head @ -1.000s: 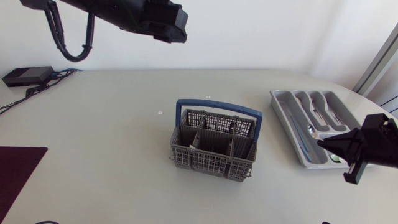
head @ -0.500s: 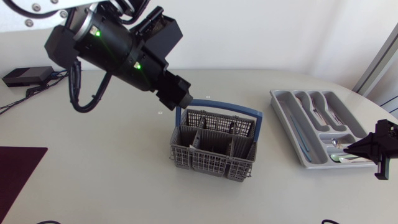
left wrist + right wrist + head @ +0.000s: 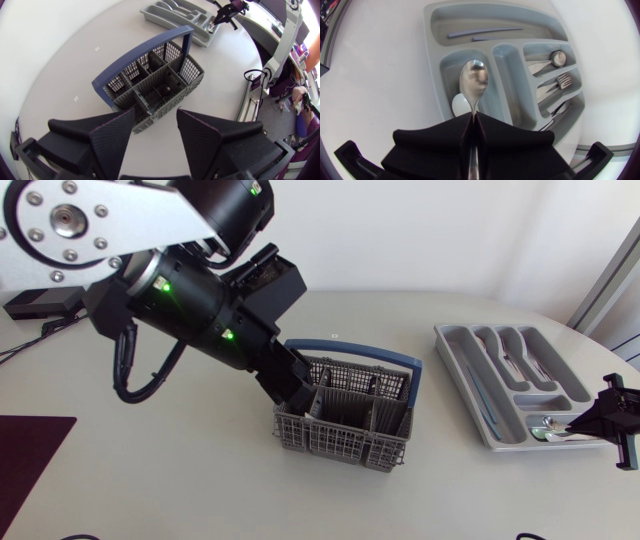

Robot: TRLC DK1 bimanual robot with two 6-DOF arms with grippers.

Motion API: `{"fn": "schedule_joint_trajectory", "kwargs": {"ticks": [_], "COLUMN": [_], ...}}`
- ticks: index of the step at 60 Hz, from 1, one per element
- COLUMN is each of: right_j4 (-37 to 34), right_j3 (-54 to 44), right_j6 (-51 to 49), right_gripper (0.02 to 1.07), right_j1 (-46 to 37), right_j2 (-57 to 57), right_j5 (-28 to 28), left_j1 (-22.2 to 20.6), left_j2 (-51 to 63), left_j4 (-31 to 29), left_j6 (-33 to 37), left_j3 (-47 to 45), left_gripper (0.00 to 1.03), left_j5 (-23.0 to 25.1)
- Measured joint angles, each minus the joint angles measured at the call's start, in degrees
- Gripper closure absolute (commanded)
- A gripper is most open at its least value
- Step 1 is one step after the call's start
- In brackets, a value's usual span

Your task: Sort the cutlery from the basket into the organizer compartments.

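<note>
The grey cutlery basket (image 3: 345, 420) with a blue handle (image 3: 350, 352) stands mid-table. My left gripper (image 3: 292, 378) hangs open over its left front corner; in the left wrist view the basket (image 3: 150, 85) lies below and ahead of the spread fingers (image 3: 112, 142), with nothing between them. What the basket holds is hard to make out. The grey organizer (image 3: 455, 365) lies at the right. My right gripper (image 3: 612, 420) is at its near right corner, shut on a spoon (image 3: 474, 80) whose bowl hangs over a front compartment, where another spoon (image 3: 460, 105) lies.
Forks and spoons lie in the organizer's (image 3: 432, 30) side compartments, and thin handles in its long one. A black box with cables (image 3: 45, 302) sits at the back left. A dark mat (image 3: 30, 450) covers the front left corner.
My left arm has swung down from the back to the basket's left front corner. My right gripper has drawn back to the right with the spoon.
</note>
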Motion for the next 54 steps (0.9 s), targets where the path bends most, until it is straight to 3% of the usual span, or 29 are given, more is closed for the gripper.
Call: {"fn": "schedule_joint_trajectory", "kwargs": {"ticks": [10,25,32,40,54], "right_j4": [1.7,3.5,3.5,2.0,-4.5], "right_j3": [-0.1,-0.7,-0.8,-1.4,-3.3], "right_j6": [0.0,0.6,1.8,3.1,4.4], "right_gripper": [0.88,0.45,0.17,0.16,0.16], "right_j1": [0.5,1.1,1.1,0.9,-0.3], "right_j2": [0.9,0.9,0.0,-2.8,-10.9], "right_j5": [1.6,0.8,-0.5,-1.4,-8.0], "left_j1": [-1.0,-2.3,-2.4,-2.1,0.3], "left_j2": [0.0,0.6,1.8,3.2,7.2], "left_j4": [0.0,0.0,0.0,0.0,0.0], "left_j6": [0.0,-0.3,-1.1,-1.2,-3.8], "left_j3": [-0.1,-2.1,-2.4,-2.4,-2.4], "left_gripper": [0.46,0.46,0.46,0.46,0.48], "left_j5": [0.3,0.3,0.4,0.4,0.4]}}
